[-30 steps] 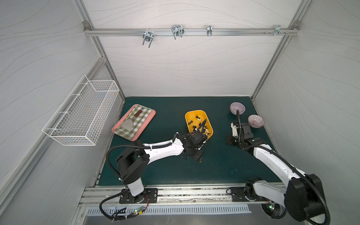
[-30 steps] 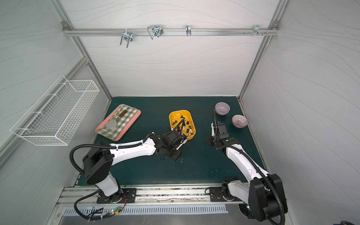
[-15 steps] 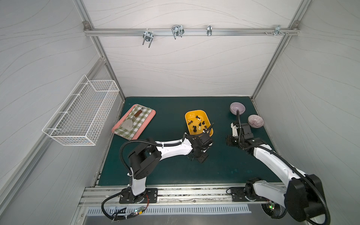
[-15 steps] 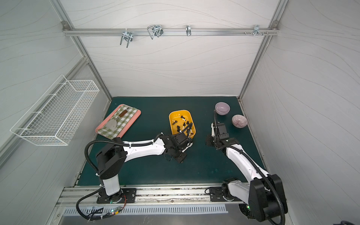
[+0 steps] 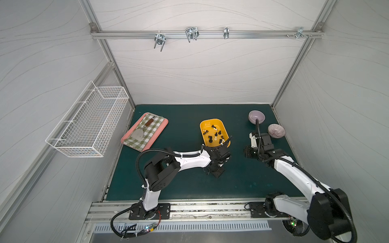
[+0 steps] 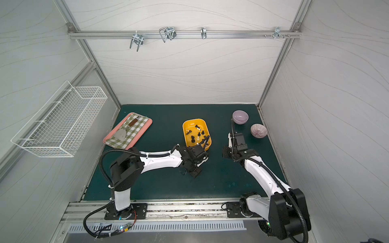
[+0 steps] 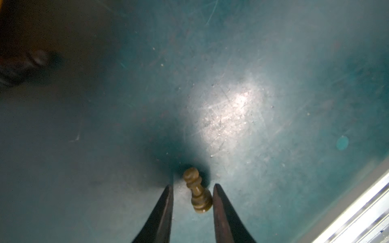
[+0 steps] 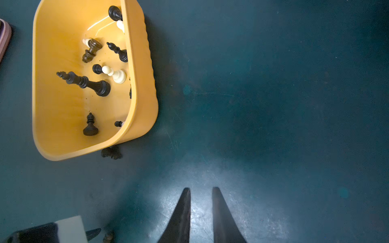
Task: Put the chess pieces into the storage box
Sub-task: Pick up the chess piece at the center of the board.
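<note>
The storage box [image 8: 145, 84] wall hides parts of several chess pieces [image 8: 116, 50]; one dark piece [image 8: 111, 153] shows half-hidden at its corner. A blurred dark shape [image 7: 21, 65] in the left wrist view is unidentifiable.

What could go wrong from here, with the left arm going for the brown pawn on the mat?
1. The brown pawn sits off-centre in the open left end effector, close against one side. Closing may tip it or squeeze it out rather than grip it.
2. A dark piece lies on the mat right against the storage box wall. It is easy to overlook and looks awkward to grasp.
</note>
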`<state>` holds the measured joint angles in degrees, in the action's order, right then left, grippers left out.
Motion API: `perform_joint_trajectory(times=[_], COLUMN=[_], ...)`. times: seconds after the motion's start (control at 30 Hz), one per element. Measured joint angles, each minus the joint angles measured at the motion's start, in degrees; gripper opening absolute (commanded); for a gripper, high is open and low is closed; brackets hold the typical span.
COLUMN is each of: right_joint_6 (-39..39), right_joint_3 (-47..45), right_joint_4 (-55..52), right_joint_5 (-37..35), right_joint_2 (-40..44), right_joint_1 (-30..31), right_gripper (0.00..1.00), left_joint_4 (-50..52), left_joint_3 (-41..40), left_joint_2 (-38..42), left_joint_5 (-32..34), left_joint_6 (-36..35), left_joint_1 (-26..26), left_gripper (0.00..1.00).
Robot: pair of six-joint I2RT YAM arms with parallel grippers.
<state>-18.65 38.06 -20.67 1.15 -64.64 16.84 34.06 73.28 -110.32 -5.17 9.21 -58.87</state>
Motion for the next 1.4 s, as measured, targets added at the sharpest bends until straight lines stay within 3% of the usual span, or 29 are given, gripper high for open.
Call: perform_joint_trajectory(times=[0.4,0.73,1.4], right_joint_6=[-0.1,-0.9,-0.9], right_joint_3=[0.0,-0.5,-0.5], right_joint_4=[-0.8,-1.3,-4.2], right_joint_5=[-0.1,-0.3,-1.6], right_joint_2=[0.9,2.2,4.6], right_joint_1=[0.0,0.0,0.0], right_gripper=[0.21,0.21,0.21], left_joint_4=[0.0,0.0,0.5], left_joint_3=[0.0,0.0,0.0], left_joint_2=[-0.9,-1.0,-0.2], left_joint_5=[-0.1,0.1,0.5], left_joint_6=[-0.4,-1.6,-4.0], left_joint_1=[-0.2,-0.2,-0.5], left_gripper=[0.30,0.17,0.17])
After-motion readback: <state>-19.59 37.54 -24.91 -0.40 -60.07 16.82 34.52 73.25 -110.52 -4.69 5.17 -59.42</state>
